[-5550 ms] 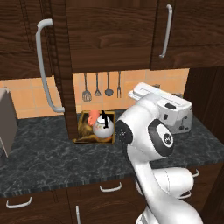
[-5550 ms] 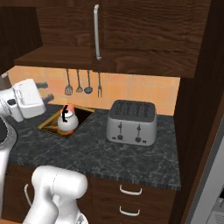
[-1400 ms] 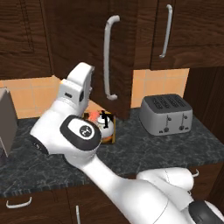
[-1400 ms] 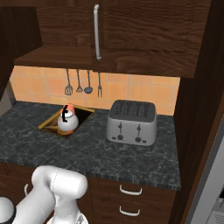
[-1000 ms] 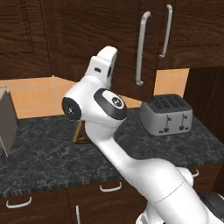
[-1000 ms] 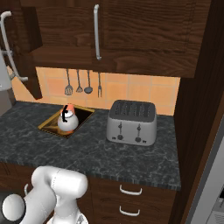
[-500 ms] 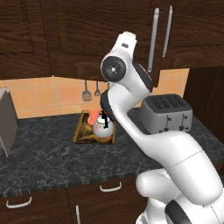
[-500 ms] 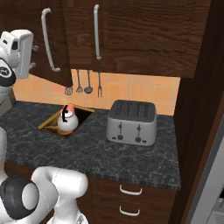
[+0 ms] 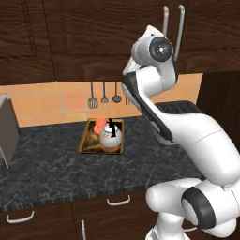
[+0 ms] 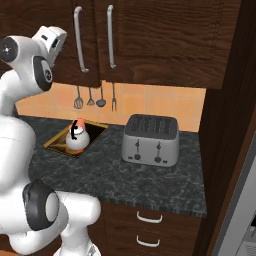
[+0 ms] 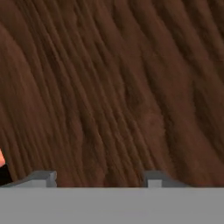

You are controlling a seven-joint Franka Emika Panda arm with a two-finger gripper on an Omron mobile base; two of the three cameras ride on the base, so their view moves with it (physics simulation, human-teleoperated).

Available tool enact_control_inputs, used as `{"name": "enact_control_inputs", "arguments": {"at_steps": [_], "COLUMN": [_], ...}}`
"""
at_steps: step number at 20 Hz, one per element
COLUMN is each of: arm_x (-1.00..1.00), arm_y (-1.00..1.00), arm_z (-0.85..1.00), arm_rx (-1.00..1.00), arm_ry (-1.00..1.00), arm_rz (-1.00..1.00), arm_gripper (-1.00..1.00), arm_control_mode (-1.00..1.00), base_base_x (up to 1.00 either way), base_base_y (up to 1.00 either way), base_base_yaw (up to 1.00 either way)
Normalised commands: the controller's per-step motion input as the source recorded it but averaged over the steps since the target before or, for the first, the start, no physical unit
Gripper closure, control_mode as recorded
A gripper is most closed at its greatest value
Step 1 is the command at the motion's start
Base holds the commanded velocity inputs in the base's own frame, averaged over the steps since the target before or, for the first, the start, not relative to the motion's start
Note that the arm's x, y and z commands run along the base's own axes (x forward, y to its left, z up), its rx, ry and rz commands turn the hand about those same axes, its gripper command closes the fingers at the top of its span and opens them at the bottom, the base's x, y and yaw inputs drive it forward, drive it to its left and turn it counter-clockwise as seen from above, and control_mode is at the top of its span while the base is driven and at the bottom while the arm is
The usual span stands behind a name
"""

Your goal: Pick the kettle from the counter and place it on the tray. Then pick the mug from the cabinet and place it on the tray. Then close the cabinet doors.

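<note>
The white kettle point(image 9: 111, 134) point(image 10: 75, 140) stands on the golden-rimmed tray point(image 9: 86, 143) point(image 10: 52, 143) on the dark counter point(image 9: 56, 168) point(image 10: 125, 180). The orange mug point(image 9: 99, 125) point(image 10: 83, 126) sits right behind the kettle on the same tray. My gripper point(image 10: 61, 36) point(image 11: 98, 178) is raised high against the left cabinet door point(image 9: 93, 37) point(image 10: 62, 65). In the hand view its tips stand apart with nothing between them, close to the wood grain. That door is still slightly ajar, the two doors' grey bar handles point(image 9: 165, 26) point(image 10: 78, 39) side by side.
A grey four-slot toaster point(image 10: 151, 140) point(image 9: 180, 110) stands right of the tray. Utensils point(image 9: 104, 95) point(image 10: 90, 97) hang on the orange backsplash. A grey appliance point(image 9: 5, 129) sits at the counter's left end. Drawers with grey handles point(image 10: 149, 217) run below.
My arm has swung right with the left cabinet door, which went from standing open to only slightly ajar. The jaws have narrowed a little. Kettle, mug and tray have not moved.
</note>
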Motion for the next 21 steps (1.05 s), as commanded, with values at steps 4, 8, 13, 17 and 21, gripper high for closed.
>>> {"name": "enact_control_inputs", "arguments": {"at_steps": [4,8,13,17,21], "arm_x": [0.86,0.85,0.54,0.16,0.01], "arm_y": [-0.46,-0.33,-0.23,-0.06,0.00], "arm_z": [-0.06,-0.19,-0.30,-0.27,-0.19], "arm_rx": [0.24,0.20,0.15,0.07,0.01], "arm_ry": [0.00,0.01,0.00,0.00,0.03], "arm_rz": [0.20,0.16,0.15,0.10,0.04], "arm_gripper": [-1.00,-1.00,-1.00,-1.00,-1.00], "arm_control_mode": [-1.00,-1.00,-1.00,-1.00,-1.00], "base_base_x": [0.00,0.00,0.00,0.00,0.00], "base_base_y": [0.00,0.00,0.00,0.00,0.00], "base_base_yaw": [0.00,0.00,0.00,0.00,0.00]}}
